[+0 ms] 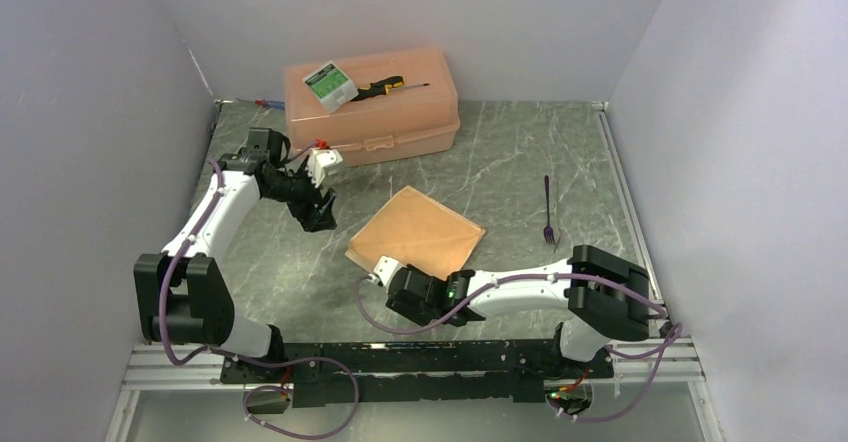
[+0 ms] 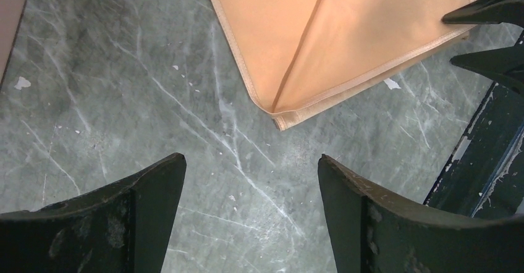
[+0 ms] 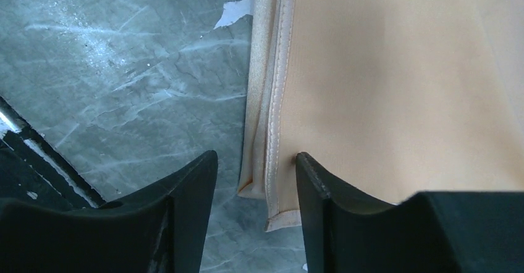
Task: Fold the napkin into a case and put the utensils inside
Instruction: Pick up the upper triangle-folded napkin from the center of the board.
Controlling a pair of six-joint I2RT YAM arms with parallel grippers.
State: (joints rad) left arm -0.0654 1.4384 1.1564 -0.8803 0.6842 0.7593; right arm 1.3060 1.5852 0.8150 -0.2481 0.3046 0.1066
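The peach-orange napkin point(image 1: 420, 230) lies folded flat in the middle of the table, with a diagonal crease showing in the left wrist view point(image 2: 346, 32). My right gripper point(image 1: 392, 280) is low at its near edge and open. Its fingers straddle a hemmed corner point(image 3: 256, 154): one finger rests on the cloth point(image 3: 395, 81), the other stands over bare table. My left gripper point(image 1: 318, 212) hovers open and empty point(image 2: 250, 157) over the table, left of the napkin. One utensil, a slim dark fork point(image 1: 549, 212), lies on the table to the right of the napkin.
A rigid peach plastic box point(image 1: 400, 112) stands at the back. A screwdriver point(image 1: 385, 87) and a small green-and-white pack point(image 1: 330, 84) lie on its lid. Grey walls enclose the marble table point(image 1: 520, 152) on three sides. The arm bases and a rail run along the near edge.
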